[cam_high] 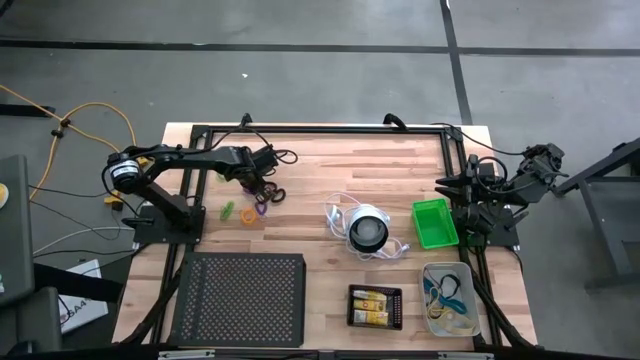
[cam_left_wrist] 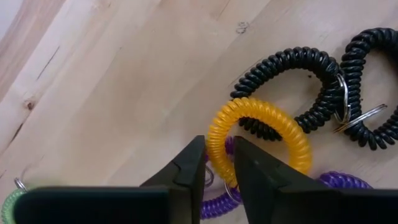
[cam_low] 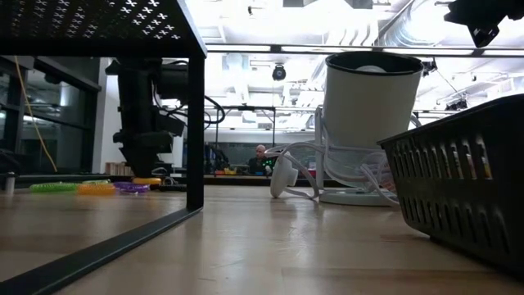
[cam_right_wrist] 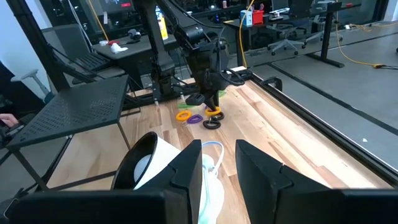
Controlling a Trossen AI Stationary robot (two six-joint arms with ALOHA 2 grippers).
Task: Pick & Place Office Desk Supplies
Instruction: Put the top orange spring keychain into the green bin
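Observation:
Several coil loops lie at the table's far left: a green loop (cam_high: 228, 210), an orange loop (cam_high: 247, 215), a purple loop (cam_high: 262, 210) and two black loops (cam_left_wrist: 298, 68) with key rings. My left gripper (cam_high: 262, 188) hangs over this cluster, pointing down, closing on a second yellow-orange loop (cam_left_wrist: 258, 134) that lies over the purple and black ones. My right gripper (cam_right_wrist: 219, 152) waits open at the right edge, above the green tray (cam_high: 433, 222). Yellow-and-white packs (cam_high: 372, 303) sit in the black tray; teal and dark cords (cam_high: 447, 290) sit in the clear tray. My left gripper (cam_left_wrist: 217, 149) is about to pinch the yellow-orange loop by one stretch of its coiled rim (cam_left_wrist: 216, 140). It comes from above, one finger (cam_left_wrist: 189, 165) outside the ring and the other inside it. I cannot tell whether the loop is lifted clear of the loops under it.
A round white-and-black object (cam_high: 368, 230) with a white cord stands mid-table. A black perforated stand (cam_high: 240, 298) fills the near left. The black tray (cam_high: 352, 306) and clear tray (cam_high: 470, 318) sit near right. Bare wood shows between the loops and the white object.

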